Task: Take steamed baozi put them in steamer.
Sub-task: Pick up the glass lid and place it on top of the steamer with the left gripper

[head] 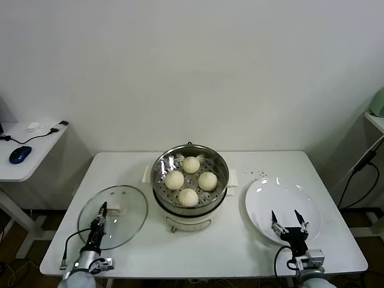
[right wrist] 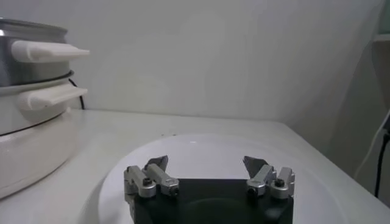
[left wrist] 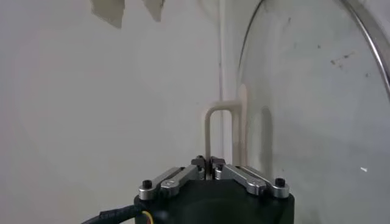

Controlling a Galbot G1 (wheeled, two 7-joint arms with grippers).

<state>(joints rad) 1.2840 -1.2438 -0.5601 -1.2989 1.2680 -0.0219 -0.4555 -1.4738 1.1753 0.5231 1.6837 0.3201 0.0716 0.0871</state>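
Baozi [head: 188,197]: I count four steamed buns, all resting on the perforated tray inside the steamer [head: 221,157] at centre frame in the head view. None remains on the white plate [head: 264,198] at lower right. I judge the loading step complete; the step in hand is taking the lid away to the left of the pot.

Left gripper [head: 102,211]: positioned at lower left of the head view, over the near part of the glass lid [head: 129,225], which is held tilted off the table [head: 252,252], left of the steamer. In the left wrist view the jaws are drawn fully together on the lid handle [left wrist: 214,131], a thin white loop rising straight out from between the fingertips. I read this as a secured grip on the lid.

Right gripper [head: 287,221]: parked over the near part of the plate at lower right, jaws spread wide, holding nothing. The right wrist view confirms the gap between the fingers [right wrist: 152,176] is clear.

Next move, in my judgement: carry the lid further left, away from the steamer, and set it down there. The glass may swing on such a narrow handle.

Surroundings: a side desk with a blue mouse [head: 20,154] at far left, well apart.
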